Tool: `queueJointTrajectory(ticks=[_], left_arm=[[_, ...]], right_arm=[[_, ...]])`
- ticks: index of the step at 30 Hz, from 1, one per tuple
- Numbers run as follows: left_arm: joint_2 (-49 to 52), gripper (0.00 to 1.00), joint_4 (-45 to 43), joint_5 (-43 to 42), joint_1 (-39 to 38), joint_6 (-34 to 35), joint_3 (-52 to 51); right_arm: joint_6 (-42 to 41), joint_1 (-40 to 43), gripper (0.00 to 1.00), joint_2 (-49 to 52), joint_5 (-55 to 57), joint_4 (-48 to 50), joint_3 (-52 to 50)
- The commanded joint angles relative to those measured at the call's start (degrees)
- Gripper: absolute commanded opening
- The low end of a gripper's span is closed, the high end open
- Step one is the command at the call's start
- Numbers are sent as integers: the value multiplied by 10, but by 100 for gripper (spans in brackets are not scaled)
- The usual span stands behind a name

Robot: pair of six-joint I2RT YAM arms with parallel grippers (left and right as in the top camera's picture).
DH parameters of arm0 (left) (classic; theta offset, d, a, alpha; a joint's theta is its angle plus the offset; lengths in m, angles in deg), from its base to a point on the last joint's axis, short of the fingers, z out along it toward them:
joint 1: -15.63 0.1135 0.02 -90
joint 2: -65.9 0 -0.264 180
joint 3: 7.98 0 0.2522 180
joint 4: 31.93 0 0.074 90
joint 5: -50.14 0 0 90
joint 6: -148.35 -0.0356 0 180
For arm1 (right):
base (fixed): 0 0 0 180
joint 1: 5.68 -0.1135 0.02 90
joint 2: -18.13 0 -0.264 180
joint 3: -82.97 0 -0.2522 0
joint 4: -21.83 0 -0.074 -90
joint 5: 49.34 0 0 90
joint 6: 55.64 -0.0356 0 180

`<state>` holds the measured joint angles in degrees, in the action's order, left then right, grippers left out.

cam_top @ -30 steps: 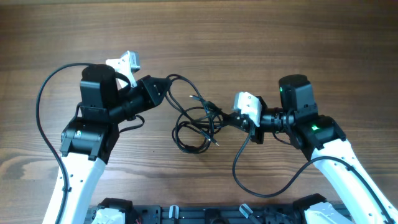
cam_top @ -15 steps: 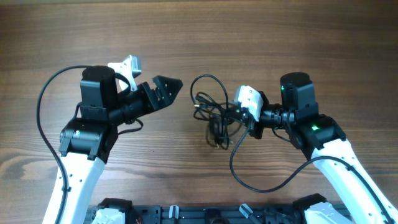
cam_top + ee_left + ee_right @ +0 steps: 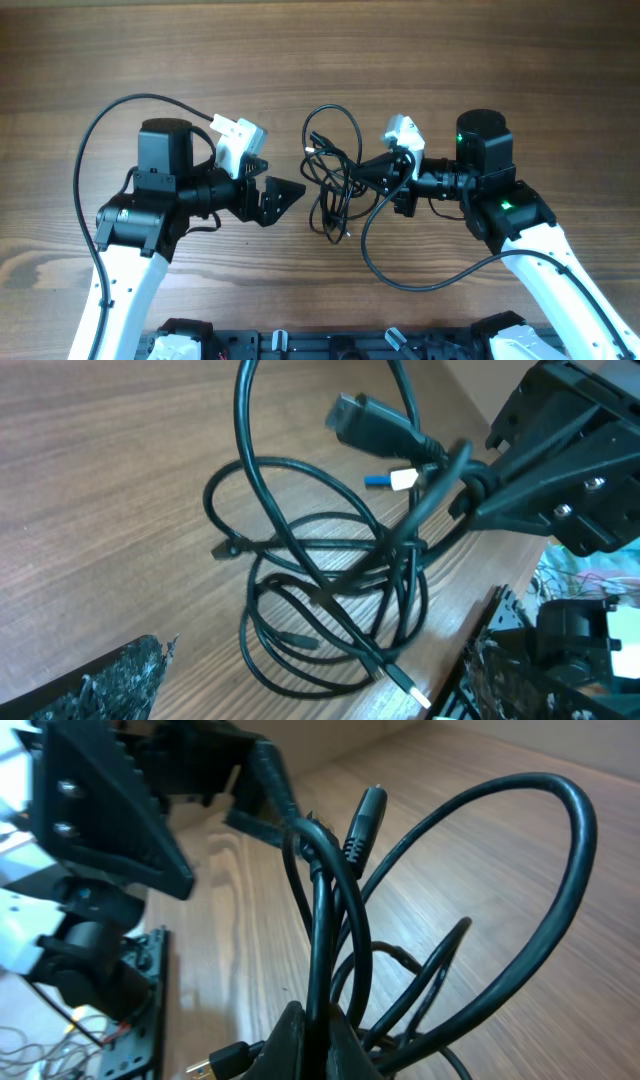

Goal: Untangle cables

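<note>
Black cables (image 3: 333, 190) hang bunched in the air between the two grippers. One plug (image 3: 388, 480) has a blue and white tip; no writing on it is legible. The right gripper (image 3: 375, 172) reaches left, jaws clamped on several strands. The left gripper (image 3: 280, 193) points right at the tangle, jaws spread wide, holding nothing, just clear of the loops.

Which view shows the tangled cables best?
Left wrist: the cables fill the frame, loops and plug ends distinct. Overhead shows them small, at the right gripper. Right wrist shows only a few close loops and two plugs.
</note>
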<state>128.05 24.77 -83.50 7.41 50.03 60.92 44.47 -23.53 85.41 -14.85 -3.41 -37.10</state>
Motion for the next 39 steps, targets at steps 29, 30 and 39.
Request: queueJointTrajectory(ticks=[29,30,39], left_arm=[[20,84,-14,-118,3,-185,4],[20,84,-25,-118,3,-185,4],[21,33,-76,-118,2,-185,4]], right_arm=[[-211,0,4,-1,-88,55,3],[-210,0,4,-1,-103,55,3],[-222,0,4,-1,-185,94,3]])
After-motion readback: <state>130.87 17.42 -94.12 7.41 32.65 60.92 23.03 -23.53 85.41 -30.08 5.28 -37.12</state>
